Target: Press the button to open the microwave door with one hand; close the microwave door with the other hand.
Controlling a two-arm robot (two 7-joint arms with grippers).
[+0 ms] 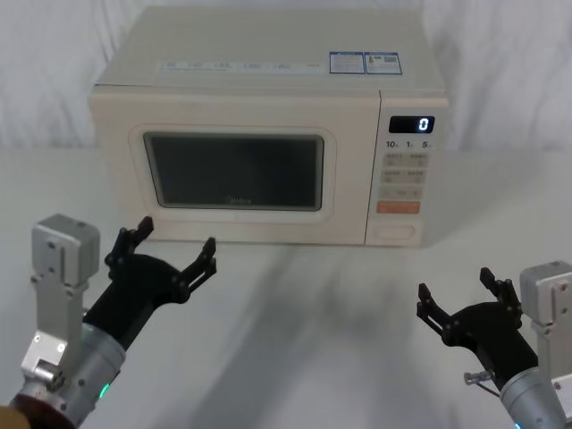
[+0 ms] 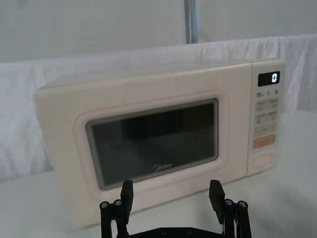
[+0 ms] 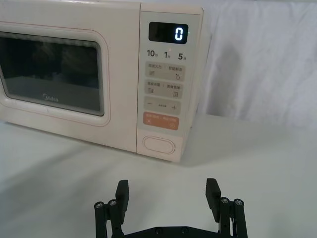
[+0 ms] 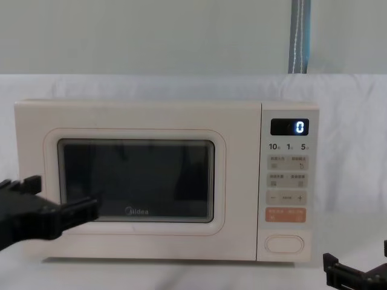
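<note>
The cream microwave stands at the back of the white table with its microwave door (image 1: 234,183) (image 2: 153,141) (image 3: 52,74) (image 4: 136,181) shut flush. Below the keypad sits the wide oval button (image 1: 395,232) (image 2: 262,160) (image 3: 159,145) (image 4: 285,243), under an orange key (image 1: 398,207). My left gripper (image 1: 165,252) (image 2: 171,196) (image 4: 51,202) hovers open just in front of the door's lower left corner, holding nothing. My right gripper (image 1: 458,290) (image 3: 168,193) (image 4: 357,272) hangs open over the table, in front of and slightly right of the button, well short of it.
The display (image 1: 412,124) reads 0. A white cloth covers the table (image 1: 304,322) and drapes behind the microwave. Bare table surface lies between the two grippers and to the microwave's right.
</note>
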